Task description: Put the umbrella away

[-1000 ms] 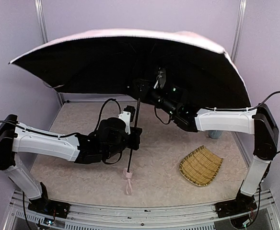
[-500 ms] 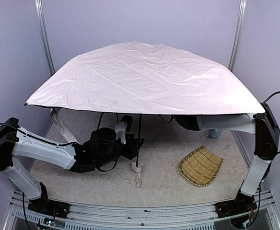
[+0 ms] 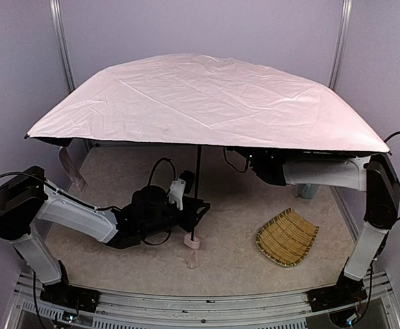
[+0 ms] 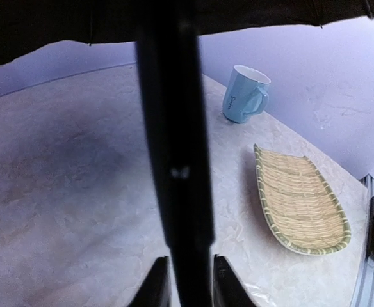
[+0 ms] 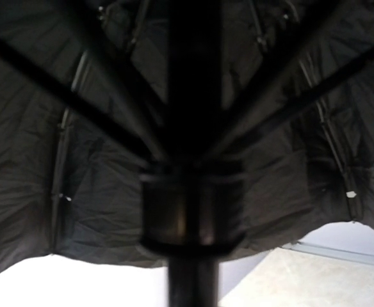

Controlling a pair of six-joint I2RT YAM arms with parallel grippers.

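Note:
The umbrella stands open, and its pale pink canopy spreads over the back half of the scene. Its thin black shaft runs down to the small pink handle on the table. My left gripper sits low on the shaft, just above the handle. In the left wrist view its fingers are still closing around the shaft. My right arm reaches under the canopy, which hides its gripper. The right wrist view shows mostly the black lining, ribs and the runner.
A woven straw tray lies at the front right, also visible in the left wrist view. A pale blue mug stands behind it near the right wall. The canopy's edges nearly reach the walls. A closing strap dangles from its left edge.
The canopy swung from tipped back, lining showing, to level with pink on top. The handle came down to the table. My left gripper opened, slid down the shaft and is closing in again.

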